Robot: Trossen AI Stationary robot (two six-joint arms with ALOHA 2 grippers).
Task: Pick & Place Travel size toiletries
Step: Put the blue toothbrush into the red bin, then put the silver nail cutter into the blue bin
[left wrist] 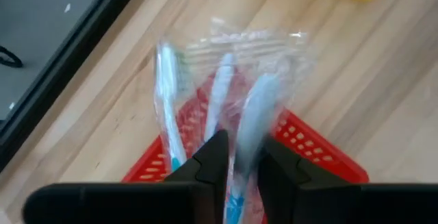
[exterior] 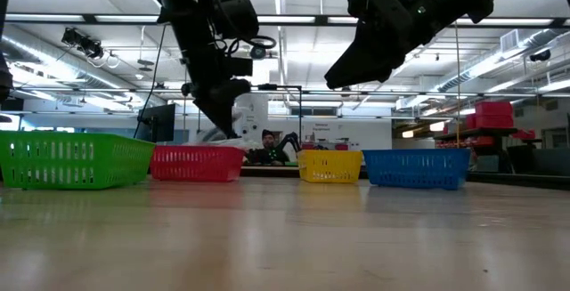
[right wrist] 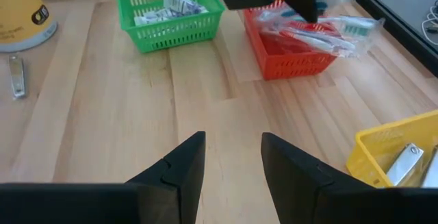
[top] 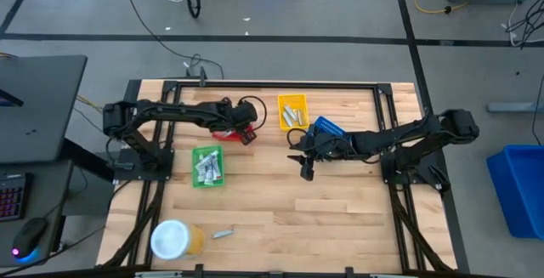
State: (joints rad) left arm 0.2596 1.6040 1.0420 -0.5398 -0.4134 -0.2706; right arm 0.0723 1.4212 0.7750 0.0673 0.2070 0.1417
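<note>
A clear packet of toothbrushes point(left wrist: 233, 66) lies over the red basket point(top: 228, 133), its far end point(right wrist: 356, 25) sticking out past the rim. My left gripper point(left wrist: 243, 148) stands over the basket, shut on the packet's near end. My right gripper point(right wrist: 233, 148) hovers open over bare wood at mid-table point(top: 304, 169), with nothing between its fingers. The green basket point(top: 206, 166) holds small white packets, and silver items lie in the yellow basket point(top: 292, 110). My left gripper pinches the packet's handle end point(left wrist: 241, 131) between its two fingers, through the clear wrap. The fingers slant down from above and lie along the toothbrushes. The packet point(right wrist: 328, 32) lies roughly level across the red basket's top.
A blue basket point(top: 327, 129) stands by the right arm. A white-lidded yellowish jar point(top: 172, 240) and a small metal clipper point(top: 223, 233) sit near the front left. Bare wood stretches across the table's middle and front right.
</note>
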